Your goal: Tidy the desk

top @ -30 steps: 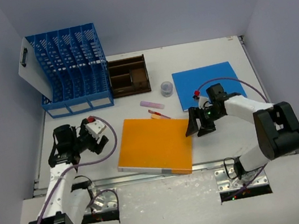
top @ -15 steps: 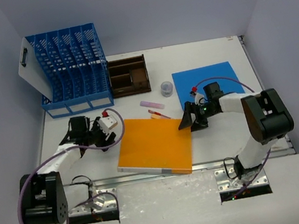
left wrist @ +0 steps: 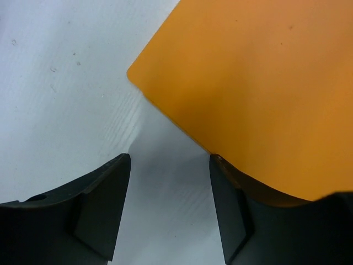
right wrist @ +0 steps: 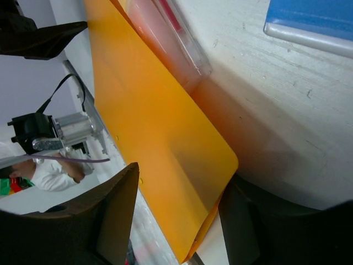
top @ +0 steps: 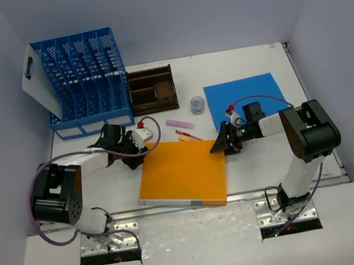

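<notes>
An orange folder (top: 184,172) lies flat in the middle of the off-white desk (top: 269,154). My left gripper (top: 138,151) is low at the folder's far left corner. In the left wrist view this gripper (left wrist: 169,160) is open over bare desk, and the folder (left wrist: 248,83) edge lies under its right finger (left wrist: 231,215). My right gripper (top: 223,142) is at the folder's far right corner. In the right wrist view that gripper (right wrist: 182,176) is open, with the folder corner (right wrist: 182,143) between its jaws and a gap on each side.
A blue mesh file rack (top: 83,80) with a white clipboard (top: 38,81) stands at the far left, a brown wooden tray (top: 153,89) beside it. A blue folder (top: 243,99), a small clear pot (top: 197,105), a pink stick (top: 180,124) and a red pen (top: 187,134) lie behind the orange folder.
The left gripper has swung right to the orange folder's left corner. The right gripper has moved left and down onto its right corner. Both jaws have narrowed somewhat.
</notes>
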Motion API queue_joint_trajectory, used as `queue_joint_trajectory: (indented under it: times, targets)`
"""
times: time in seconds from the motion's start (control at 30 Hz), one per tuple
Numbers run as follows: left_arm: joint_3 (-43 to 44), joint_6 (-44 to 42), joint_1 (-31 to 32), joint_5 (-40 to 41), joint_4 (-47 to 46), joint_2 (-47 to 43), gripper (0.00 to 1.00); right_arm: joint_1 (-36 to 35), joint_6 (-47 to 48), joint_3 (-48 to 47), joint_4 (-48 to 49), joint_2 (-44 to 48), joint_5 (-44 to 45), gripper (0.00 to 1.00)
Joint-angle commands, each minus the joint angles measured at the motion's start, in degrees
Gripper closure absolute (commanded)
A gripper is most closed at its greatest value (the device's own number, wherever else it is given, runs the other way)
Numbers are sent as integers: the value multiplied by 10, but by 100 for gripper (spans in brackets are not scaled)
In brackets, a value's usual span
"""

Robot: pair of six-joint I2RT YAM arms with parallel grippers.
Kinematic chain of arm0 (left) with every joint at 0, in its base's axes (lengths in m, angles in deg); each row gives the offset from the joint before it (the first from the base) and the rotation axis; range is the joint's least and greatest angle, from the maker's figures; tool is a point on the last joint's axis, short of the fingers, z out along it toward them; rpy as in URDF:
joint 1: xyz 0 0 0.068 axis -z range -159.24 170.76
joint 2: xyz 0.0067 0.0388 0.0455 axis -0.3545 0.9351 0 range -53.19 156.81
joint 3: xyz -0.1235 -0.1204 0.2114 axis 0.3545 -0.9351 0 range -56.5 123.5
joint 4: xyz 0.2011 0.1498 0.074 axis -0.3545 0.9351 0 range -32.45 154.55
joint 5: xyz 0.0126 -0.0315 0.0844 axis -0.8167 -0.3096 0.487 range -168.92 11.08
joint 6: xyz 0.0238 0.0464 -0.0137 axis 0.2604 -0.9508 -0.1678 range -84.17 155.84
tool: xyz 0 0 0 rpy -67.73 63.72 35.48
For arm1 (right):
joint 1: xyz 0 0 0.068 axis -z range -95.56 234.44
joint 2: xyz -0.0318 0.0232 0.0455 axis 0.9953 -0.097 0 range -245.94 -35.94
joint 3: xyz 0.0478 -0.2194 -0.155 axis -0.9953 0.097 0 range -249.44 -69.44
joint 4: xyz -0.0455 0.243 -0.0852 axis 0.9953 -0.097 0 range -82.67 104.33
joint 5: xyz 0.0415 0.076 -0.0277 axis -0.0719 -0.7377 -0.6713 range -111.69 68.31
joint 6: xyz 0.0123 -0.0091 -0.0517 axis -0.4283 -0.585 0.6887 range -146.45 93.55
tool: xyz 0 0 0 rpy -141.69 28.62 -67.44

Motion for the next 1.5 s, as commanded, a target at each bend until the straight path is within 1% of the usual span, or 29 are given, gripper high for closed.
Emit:
queue_joint_trajectory:
  times: [0.0, 0.1, 0.17, 0.2, 0.23, 0.3, 0.33, 0.43, 0.47, 0.5, 0.57, 0.6, 0.73, 0.77, 0.8, 0.87, 0.93, 0.97, 1.0, 1.03, 1.07, 1.1, 1.13, 1.17, 1.23, 1.27, 1.37, 1.47]
  targets:
    - [-5, 10, 18, 48, 16, 29, 43, -1, 6, 25, 35, -16, 23, 42]
    - [-5, 11, 27, 52, 14, 30, 43, -1, 4, 27, 40, -19, 10, 46]
    - [-7, 12, 29, 50, 12, 24, 43, 0, 3, 26, 43, -17, -1, 54]
    - [-8, 13, 30, 50, 9, 22, 43, -1, 3, 27, 43, -14, -6, 61]
    - [-9, 13, 30, 47, 7, 18, 43, -1, 4, 26, 39, -9, -9, 76]
    - [-17, 19, 30, 35, -5, -5, 42, 0, 4, 23, 32, 18, -23, 92]
    - [-22, 24, 30, 28, -13, -16, 41, 0, 4, 22, 24, 30, -25, 99]
    - [-37, 51, 29, 16, -35, -70, 36, -1, -7, 23, 2, 95, -46, 99]
    - [-36, 57, 29, -2, -34, -100, 35, 0, -11, 28, -4, 115, -51, 99]
    - [-35, 68, 29, -15, -31, -135, 32, 1, -22, 29, -11, 154, -60, 99]
    - [-33, 79, 29, -25, -28, -173, 25, 4, -42, 29, -18, 186, -74, 99]
    - [-32, 85, 29, -28, -26, -190, 23, 5, -49, 30, -20, 214, -91, 99]
    - [-28, 91, 29, -29, 2, -312, 21, 8, -100, 49, -15, 268, -116, 99]
    - [-29, 84, 29, -31, 18, -338, 18, 8, -121, 52, -11, 277, -117, 99]
    - [-32, 84, 29, -32, 23, -389, 8, 8, -133, 62, -4, 293, -118, 99]
    - [-32, 82, 29, -44, 50, -437, 0, 9, -176, 72, 12, 303, -121, 99]
    - [-30, 63, 30, -68, 84, -495, 0, 9, -217, 93, 47, 311, -124, 99]
    - [-30, 55, 30, -72, 115, -512, 0, 9, -263, 101, 61, 314, -125, 99]
    - [-32, 35, 30, -72, 130, -528, 0, 9, -287, 110, 78, 315, -125, 99]
    - [-38, 21, 30, -67, 141, -558, 0, 9, -313, 128, 117, 318, -126, 99]
    - [-43, -10, 30, -61, 159, -571, 0, 9, -367, 137, 137, 323, -124, 99]
    - [-52, -29, 30, -53, 167, -590, 0, 9, -393, 154, 176, 326, -120, 99]
    - [-56, -43, 30, -51, 172, -598, 0, 9, -448, 161, 198, 334, -111, 99]
    - [-60, -67, 30, -51, 172, -607, 0, 9, -476, 168, 218, 338, -107, 99]
    - [-61, -87, 30, -69, 174, -620, 0, 9, -526, 180, 266, 344, -97, 99]
    - [-60, -96, 30, -77, 170, -623, 0, 9, -562, 180, 275, 347, -94, 99]
    - [-50, -98, 30, -97, 168, -611, 0, 9, -625, 184, 294, 365, -77, 99]
    - [-36, -101, 30, -117, 172, -593, 0, 10, -636, 177, 266, 387, -60, 99]
